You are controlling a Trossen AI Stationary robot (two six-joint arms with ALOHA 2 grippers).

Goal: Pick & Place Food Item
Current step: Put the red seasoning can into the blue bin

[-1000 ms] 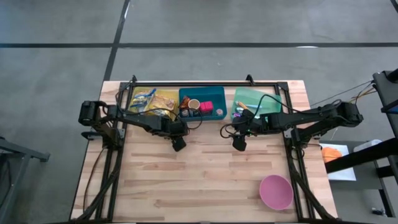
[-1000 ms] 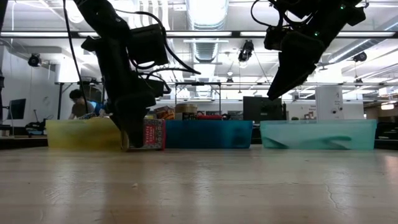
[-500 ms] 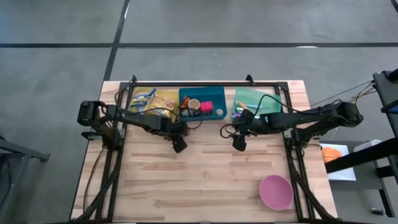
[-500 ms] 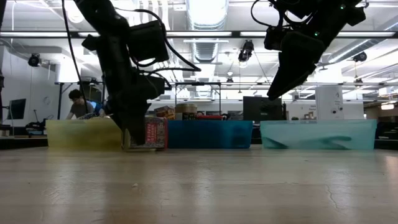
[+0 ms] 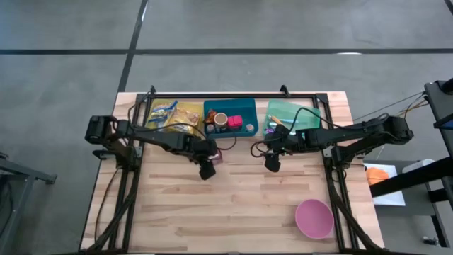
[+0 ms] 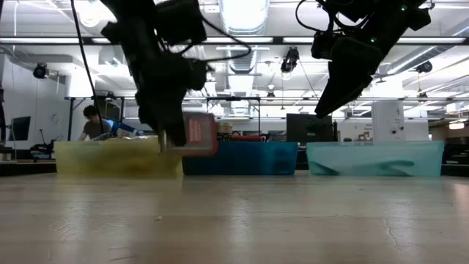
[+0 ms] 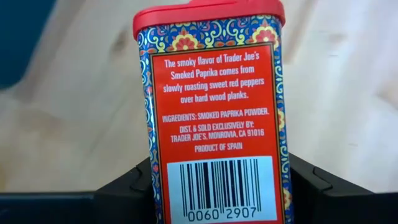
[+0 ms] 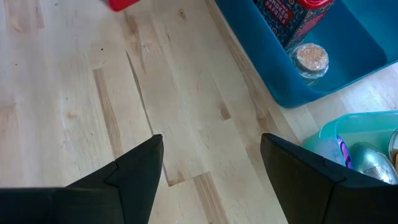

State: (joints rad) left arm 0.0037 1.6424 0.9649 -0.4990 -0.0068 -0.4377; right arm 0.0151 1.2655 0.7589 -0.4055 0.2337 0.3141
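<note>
A red smoked-paprika tin (image 7: 214, 124) with a blue-patterned border and a red lid is held in my left gripper (image 5: 207, 167), over the table just in front of the blue bin (image 5: 230, 117). In the low view the tin (image 6: 198, 134) is clear of the tabletop. My right gripper (image 5: 271, 164) stands open in the air in front of the teal bin (image 5: 290, 117). Its fingers (image 8: 134, 177) have only bare wood between them. My left gripper pinches the tin between its two fingers by the narrow sides at the barcode end (image 7: 158, 186). The lid end (image 7: 208, 14) sticks out beyond the fingertips. The fingers come steeply from above, and the tin hangs tilted, clear of the table.
Along the far edge stand a yellow bin (image 5: 175, 113) of packets, the blue bin with a similar tin (image 8: 292, 18) and a cork-topped jar (image 8: 310, 57), and the teal bin. A pink bowl (image 5: 314, 218) sits near the front right corner. Bare wood lies between.
My left gripper has risen and drifted a little toward the table's right and near edge, tipping as it went. The tin, which stood on the table by the bins, has come up with it and is now lifted clear and tilted.
</note>
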